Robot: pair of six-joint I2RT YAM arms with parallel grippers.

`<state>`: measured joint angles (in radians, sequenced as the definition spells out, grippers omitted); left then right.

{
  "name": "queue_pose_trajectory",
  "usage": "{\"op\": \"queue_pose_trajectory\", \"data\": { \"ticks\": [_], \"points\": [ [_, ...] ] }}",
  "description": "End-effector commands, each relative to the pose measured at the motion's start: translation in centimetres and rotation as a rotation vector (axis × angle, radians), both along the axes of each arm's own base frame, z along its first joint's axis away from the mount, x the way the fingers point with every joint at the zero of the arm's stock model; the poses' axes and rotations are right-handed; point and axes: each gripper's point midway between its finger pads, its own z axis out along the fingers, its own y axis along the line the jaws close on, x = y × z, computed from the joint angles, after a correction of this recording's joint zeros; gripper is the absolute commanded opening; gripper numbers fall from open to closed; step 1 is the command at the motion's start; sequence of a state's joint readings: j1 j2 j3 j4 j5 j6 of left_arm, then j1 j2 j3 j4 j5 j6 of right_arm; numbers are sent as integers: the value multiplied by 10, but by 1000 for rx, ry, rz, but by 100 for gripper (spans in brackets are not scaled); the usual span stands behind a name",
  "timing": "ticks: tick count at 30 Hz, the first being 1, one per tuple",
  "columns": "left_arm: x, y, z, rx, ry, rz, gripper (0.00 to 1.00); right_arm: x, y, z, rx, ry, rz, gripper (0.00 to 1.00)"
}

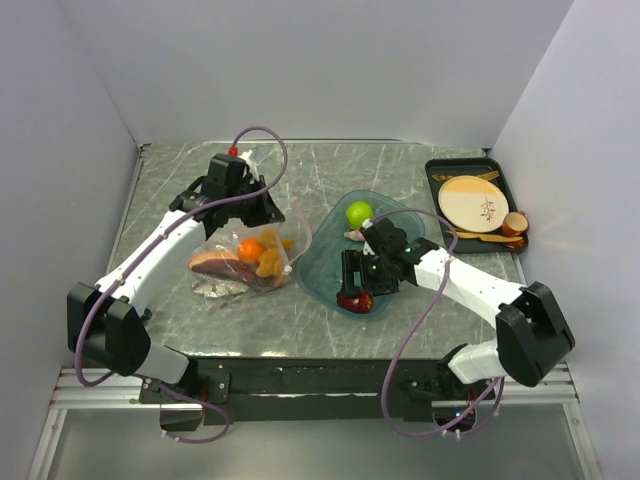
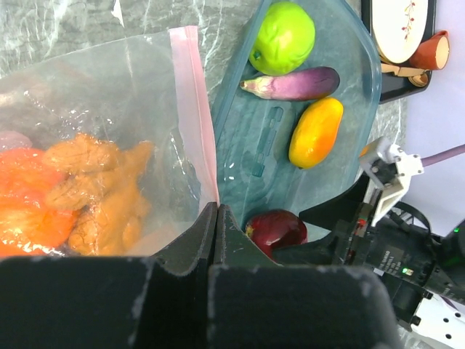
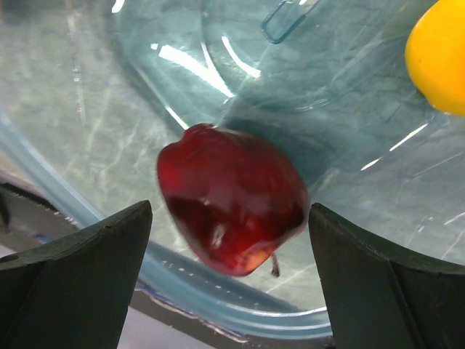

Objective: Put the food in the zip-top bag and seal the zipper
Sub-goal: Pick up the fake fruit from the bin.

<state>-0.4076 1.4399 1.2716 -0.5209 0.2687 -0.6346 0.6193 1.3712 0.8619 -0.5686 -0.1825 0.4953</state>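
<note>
Where the teal tray (image 2: 247, 171) nears the front of the worktop (image 1: 300, 320), the right pincer (image 3: 227, 218) gapes wide, one finger on either side of the dark red apple (image 3: 225, 185). Left of the tray, the left pincer (image 2: 216, 218) is clamped on the pink zipper (image 2: 192, 109) of the zip-top bag (image 2: 109, 87), which holds an orange (image 2: 22, 196), orange-yellow bits (image 2: 102, 189) and a fish slice (image 1: 215, 263). Farther back in the tray lie a yellow-orange piece (image 2: 316, 132), a purple piece (image 2: 294, 82) and a lime (image 2: 283, 36). A black tray (image 1: 432, 172) sits far right.
</note>
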Motion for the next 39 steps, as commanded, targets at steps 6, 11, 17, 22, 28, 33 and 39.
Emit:
{"op": "queue_pose_trajectory", "data": {
  "ticks": [6, 11, 17, 22, 28, 33, 39],
  "points": [
    [7, -6, 21, -13, -66, -28, 1, 8, 1, -5, -34, -24, 37, 90],
    [7, -5, 22, -16, -69, -25, 1, 7, 5, -4, -18, -19, 55, 74],
    [10, -7, 25, -19, -73, -29, 1, 12, 9, 1, -12, -26, 70, 50],
    [9, -6, 25, -13, -75, -28, 1, 24, 8, 9, -21, -77, 27, 43],
    [8, -6, 24, -19, -74, -26, 1, 41, 13, 30, 20, -159, -10, 59],
    [8, -5, 25, -15, -80, -23, 1, 27, 9, 18, -18, -93, 33, 82],
    [7, -4, 22, -10, -74, -25, 1, 4, 11, 10, 41, -57, 73, 93]
  ]
}}
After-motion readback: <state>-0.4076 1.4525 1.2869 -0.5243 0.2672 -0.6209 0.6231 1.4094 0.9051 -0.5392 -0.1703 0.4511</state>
